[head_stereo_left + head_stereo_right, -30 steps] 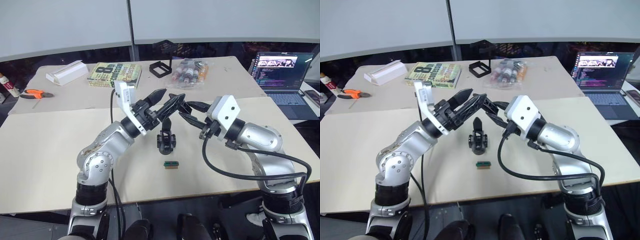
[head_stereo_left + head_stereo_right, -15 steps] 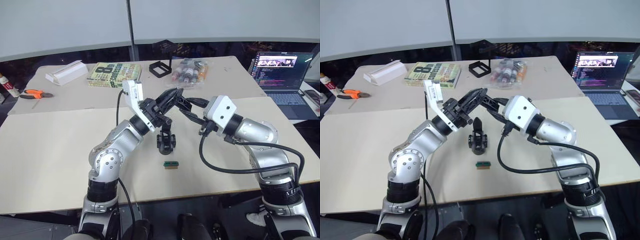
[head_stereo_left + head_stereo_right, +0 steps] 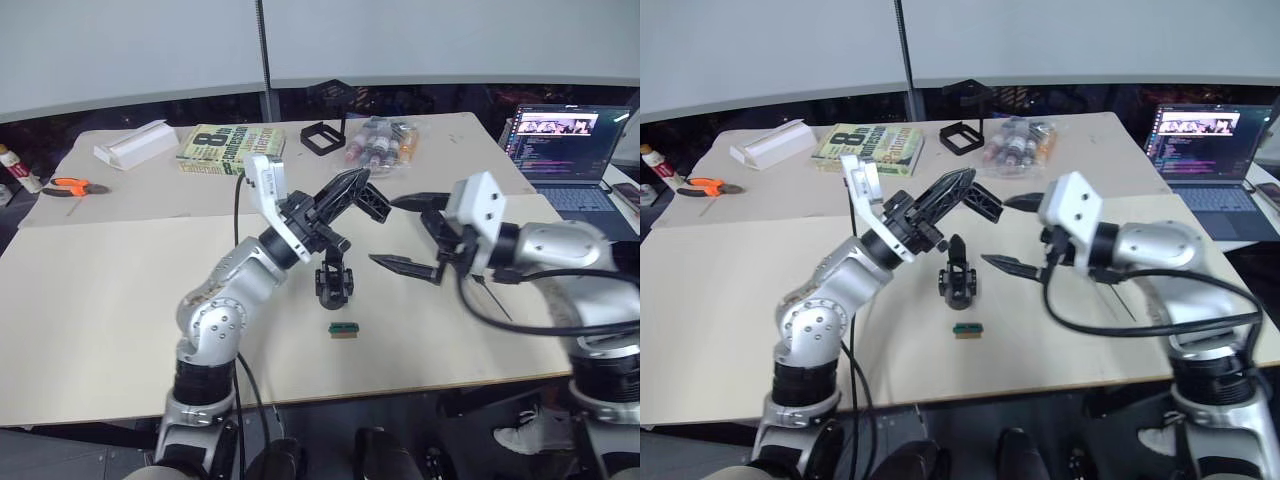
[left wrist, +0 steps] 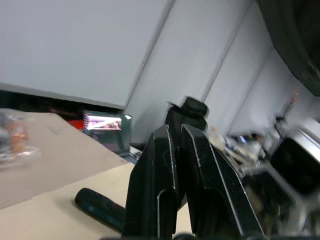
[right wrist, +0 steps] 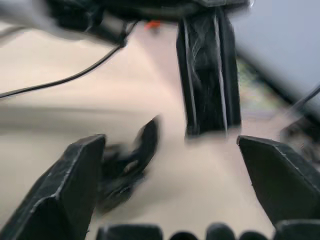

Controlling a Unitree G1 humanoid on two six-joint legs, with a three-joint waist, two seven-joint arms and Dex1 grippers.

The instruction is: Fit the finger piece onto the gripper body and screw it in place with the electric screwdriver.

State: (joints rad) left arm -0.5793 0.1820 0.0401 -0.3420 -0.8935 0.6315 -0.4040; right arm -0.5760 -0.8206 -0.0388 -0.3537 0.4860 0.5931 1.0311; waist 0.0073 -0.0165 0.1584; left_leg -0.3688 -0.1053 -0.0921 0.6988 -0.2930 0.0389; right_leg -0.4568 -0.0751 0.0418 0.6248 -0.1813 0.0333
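Flanking gripper body (image 3: 333, 280): left hand (image 3: 352, 192) | right hand (image 3: 408, 232) | green block (image 3: 342, 328) near

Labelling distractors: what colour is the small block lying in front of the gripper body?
Green with a tan strip, the small block; the left eye view shows it best.

The right wrist view shows the gripper body (image 5: 125, 165) only as a blur. The left claw (image 3: 352, 190) hides whatever it grips.
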